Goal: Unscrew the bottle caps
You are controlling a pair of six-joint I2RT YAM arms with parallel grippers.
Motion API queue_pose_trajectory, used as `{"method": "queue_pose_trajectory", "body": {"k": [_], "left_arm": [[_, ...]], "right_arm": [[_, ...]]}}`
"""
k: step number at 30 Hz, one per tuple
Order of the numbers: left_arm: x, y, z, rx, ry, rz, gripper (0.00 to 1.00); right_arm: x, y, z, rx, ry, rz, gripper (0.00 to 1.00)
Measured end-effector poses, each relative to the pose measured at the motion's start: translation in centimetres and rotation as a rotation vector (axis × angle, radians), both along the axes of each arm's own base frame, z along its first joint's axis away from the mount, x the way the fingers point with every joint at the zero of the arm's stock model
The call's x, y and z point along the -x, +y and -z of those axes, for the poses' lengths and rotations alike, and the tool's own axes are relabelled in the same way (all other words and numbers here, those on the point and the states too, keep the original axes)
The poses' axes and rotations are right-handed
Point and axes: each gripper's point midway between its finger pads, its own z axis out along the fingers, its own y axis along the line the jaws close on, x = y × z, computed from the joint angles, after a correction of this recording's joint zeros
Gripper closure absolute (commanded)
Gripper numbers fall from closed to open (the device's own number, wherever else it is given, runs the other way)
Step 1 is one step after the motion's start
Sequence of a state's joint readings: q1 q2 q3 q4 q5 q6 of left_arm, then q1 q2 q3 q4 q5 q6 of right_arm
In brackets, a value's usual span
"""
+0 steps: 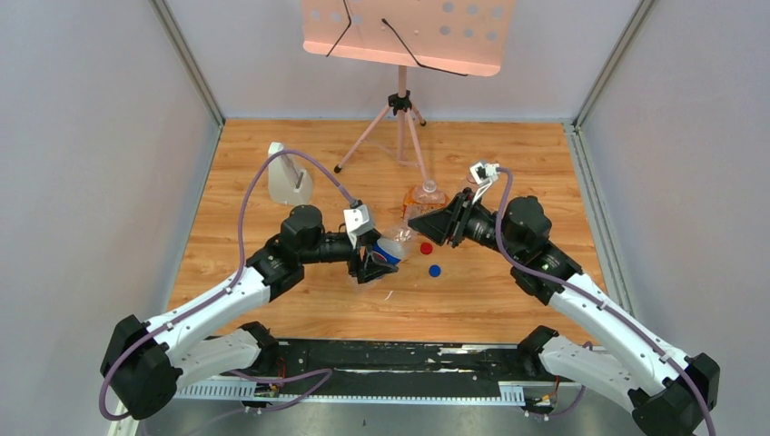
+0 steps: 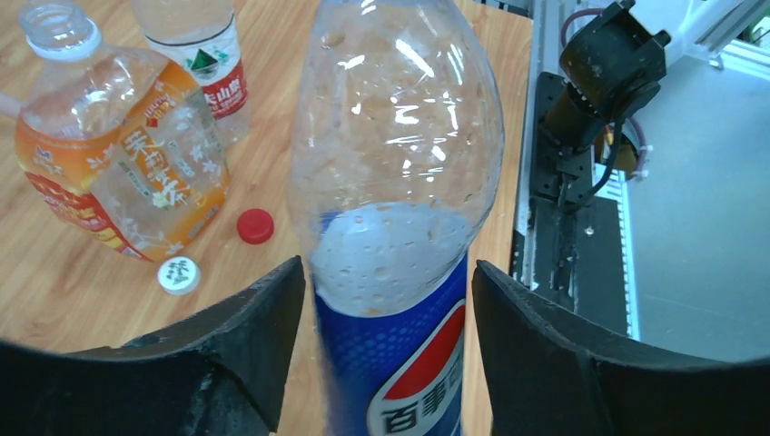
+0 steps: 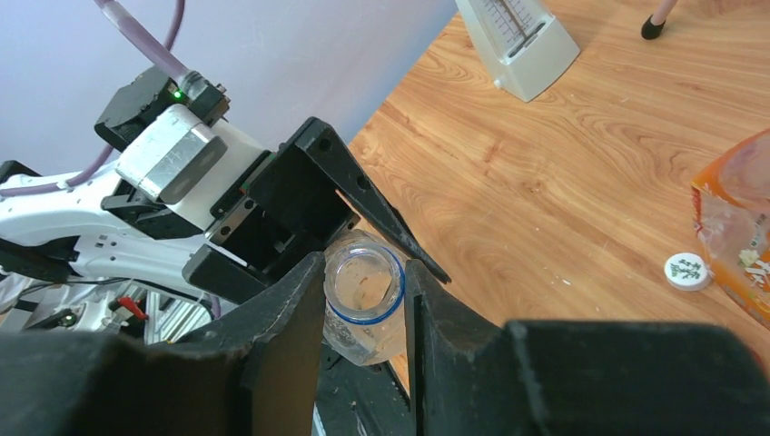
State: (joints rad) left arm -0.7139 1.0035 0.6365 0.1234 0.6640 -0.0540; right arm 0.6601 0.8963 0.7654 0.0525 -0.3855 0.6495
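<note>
Above the table [image 1: 508, 163], uncapped Pepsi bottle [image 2: 399, 182], gripped by both jaws

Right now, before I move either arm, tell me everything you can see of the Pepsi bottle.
The Pepsi bottle is clear plastic, misted with droplets inside, with a blue label and a red-and-white logo round its lower body. The left gripper clamps it at the label, tilted, with the neck toward the right gripper. That gripper's fingers flank the neck closely; I cannot tell if they touch. The mouth is open, a blue ring left on the neck. A blue cap lies loose on the wooden table nearby.
</note>
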Motion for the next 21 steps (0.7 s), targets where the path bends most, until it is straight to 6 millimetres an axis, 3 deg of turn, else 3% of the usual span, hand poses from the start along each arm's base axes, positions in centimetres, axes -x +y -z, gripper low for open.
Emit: {"method": "queue_pose_trajectory", "body": {"k": [3,12,21], "left_arm": [[-0.3,0.0,-0.2,0.008,-0.004,-0.013,0.00],[-2.0,0.8,-0.5,-0.005,-0.024,-0.137,0.00],[-4.1,3.3,-2.5,0.012,-0.096,-0.337,0.00]], "right_arm": [[0.1,-0.5,0.4,0.027,-0.006,0.016,0.98],[-1.3,-3.7,3.8,0.227,-0.009,0.181,0.98],[-3.5,-9.9,1.4,0.346,-0.160,0.486,0.97]]}}
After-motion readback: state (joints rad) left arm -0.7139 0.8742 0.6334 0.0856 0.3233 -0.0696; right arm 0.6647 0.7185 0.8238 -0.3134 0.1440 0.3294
